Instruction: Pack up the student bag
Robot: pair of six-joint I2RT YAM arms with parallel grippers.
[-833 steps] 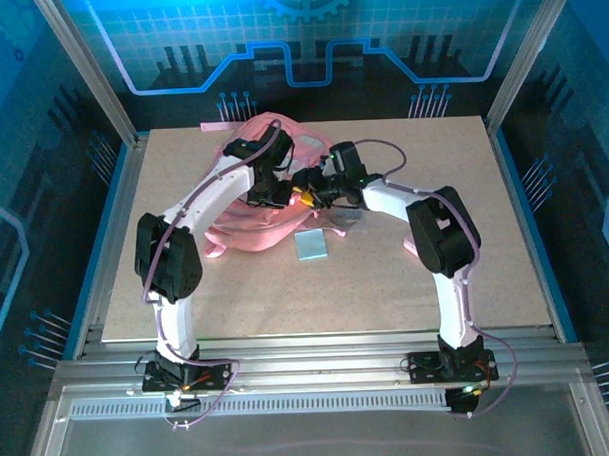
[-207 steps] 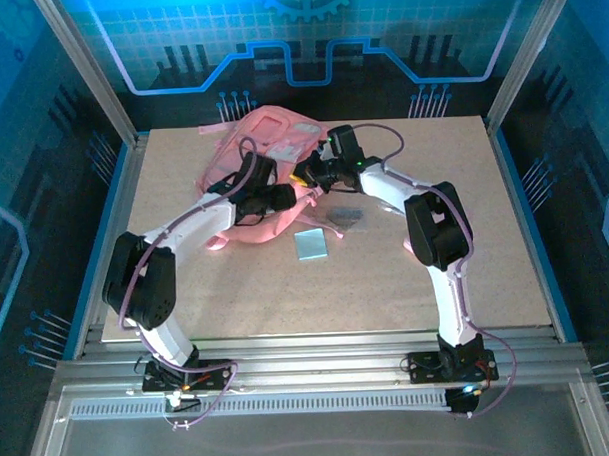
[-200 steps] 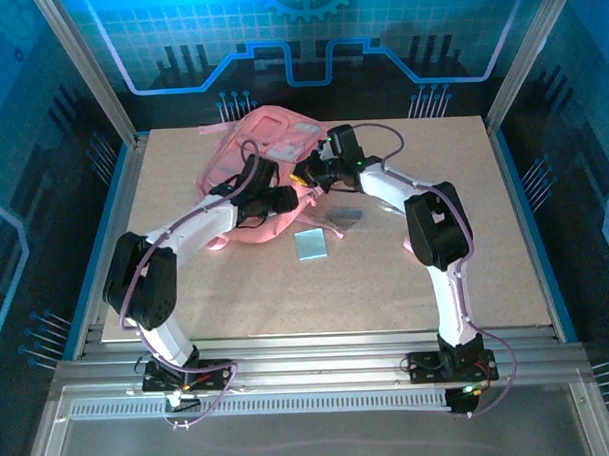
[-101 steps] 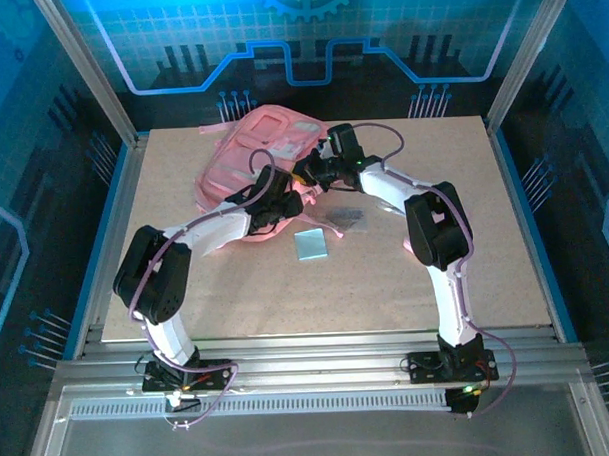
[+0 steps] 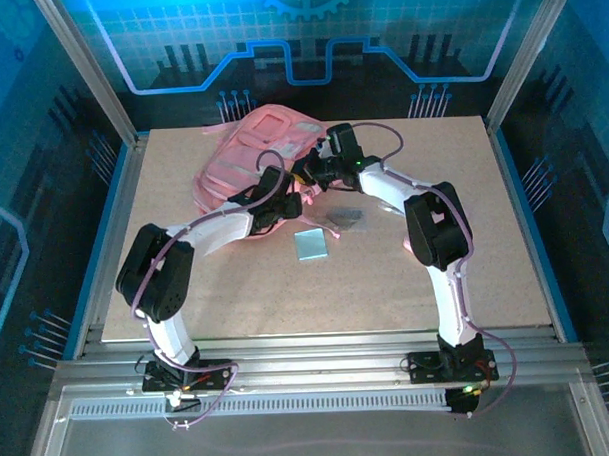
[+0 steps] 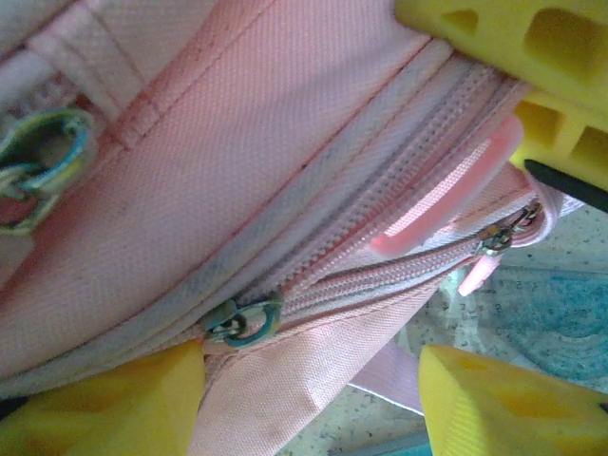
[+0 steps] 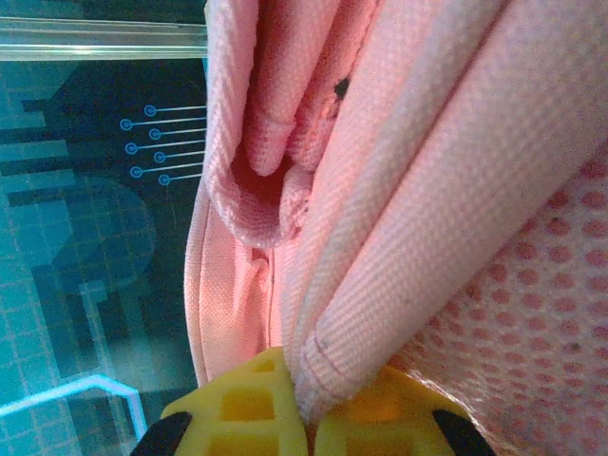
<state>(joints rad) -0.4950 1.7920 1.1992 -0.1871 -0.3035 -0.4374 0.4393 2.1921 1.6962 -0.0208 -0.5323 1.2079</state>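
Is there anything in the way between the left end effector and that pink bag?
Nothing visible. The left end effector has its yellow fingers open right at the student bag, with only the bag's fabric and zipper in front of them.

Left arm reaches out low from its base, elbow swung wide to the left, forearm angling right toward the middle of the worktop. The left hand [image 5: 286,196] has its fingers [image 6: 114,404] spread well apart. Right arm stands high at the elbow, forearm stretching left. The right hand [image 5: 305,175] is clamped tight on a fold of the student bag [image 5: 247,155], close beside the left hand.
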